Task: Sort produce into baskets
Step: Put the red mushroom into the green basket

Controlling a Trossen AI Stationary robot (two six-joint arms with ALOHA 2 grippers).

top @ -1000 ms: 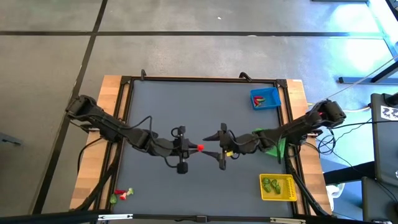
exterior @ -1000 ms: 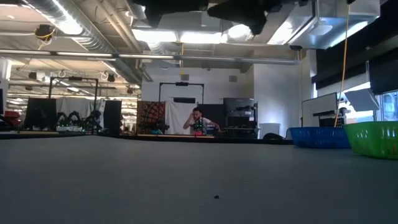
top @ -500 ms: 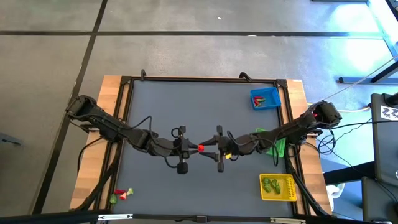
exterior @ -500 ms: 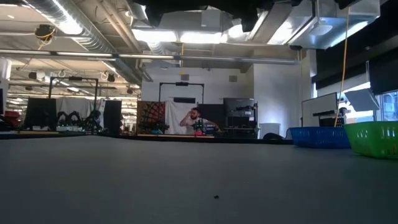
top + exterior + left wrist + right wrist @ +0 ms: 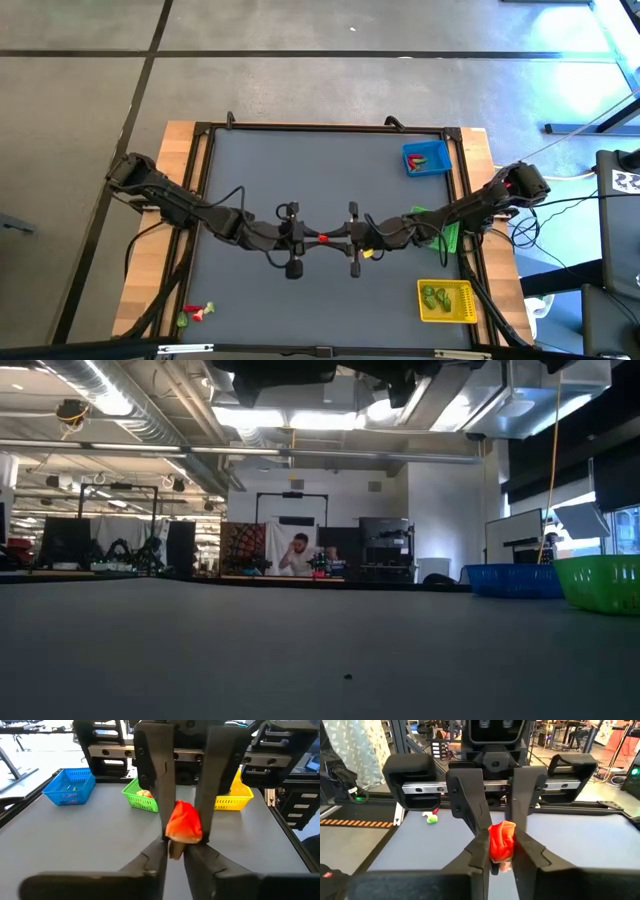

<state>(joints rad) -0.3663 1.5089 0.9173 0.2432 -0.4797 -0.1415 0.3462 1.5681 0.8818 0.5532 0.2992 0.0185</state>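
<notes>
Over the middle of the table my two grippers meet tip to tip, both shut on a small red produce piece (image 5: 322, 238). My left gripper (image 5: 312, 238) comes from the table's left and my right gripper (image 5: 335, 238) from its right. The blue basket (image 5: 427, 159) sits at the far right with red and green pieces in it. The green basket (image 5: 443, 235) lies partly under my right arm. The yellow basket (image 5: 447, 301) at the near right holds green pieces. A few loose pieces (image 5: 195, 313) lie at the near left corner. My left gripper pinches the red piece at the end nearest it (image 5: 172, 840) between its two fingers. The fingers (image 5: 472, 805) come in about level from the table's left. The piece is lifted clear of the table. My right gripper pinches the same piece at the opposite end (image 5: 495, 852) between its two fingers. These fingers (image 5: 155, 780) reach in about level from the table's right. The piece hangs in the air between the two grippers.
A black frame (image 5: 320, 128) borders the grey table top, with wooden strips outside it. The low view shows the blue basket (image 5: 512, 580) and green basket (image 5: 600, 582) at the right. A person stands in the room far behind the table.
My right gripper, wide open a second ago on either side of the red piece, has shut on it. My left gripper has kept still with the piece, which stays lifted in the same place.
</notes>
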